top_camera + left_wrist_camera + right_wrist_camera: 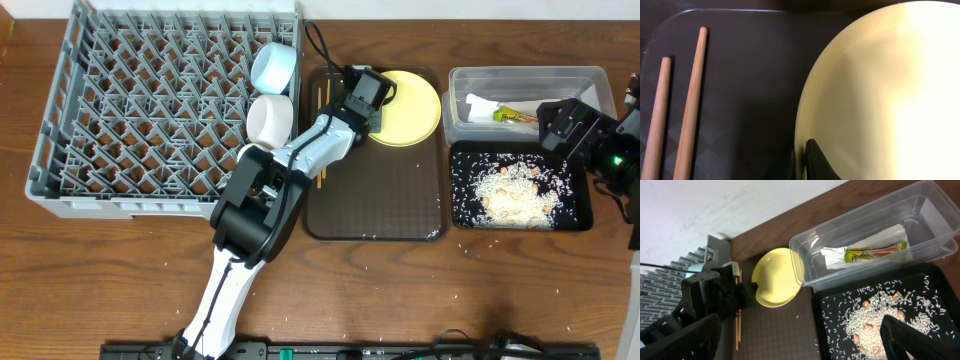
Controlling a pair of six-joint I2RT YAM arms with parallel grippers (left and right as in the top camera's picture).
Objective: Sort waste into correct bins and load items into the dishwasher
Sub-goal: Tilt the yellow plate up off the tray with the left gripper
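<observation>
The round yellow plate [410,108] lies at the far end of the dark brown tray [375,200]. My left gripper [376,103] is shut on its left rim, one finger over and one under it, as the left wrist view shows [801,161]. The two chopsticks [322,130] lie on the tray's left side [690,100]. My right gripper [805,340] is open and empty above the black tray [575,215] of rice scraps [510,192]. The clear tub [590,78] holds the white napkin [840,257] and the yellow-green wrapper [875,252]. A light blue bowl [272,65] and a white bowl [270,118] stand in the grey rack [150,110]. The small cup is not in view.
A few rice grains lie scattered on the brown tray and on the wooden table near the front edge. The rack fills the table's left side, and the tub stands behind the black tray at the right. The left arm stretches across the brown tray's left edge.
</observation>
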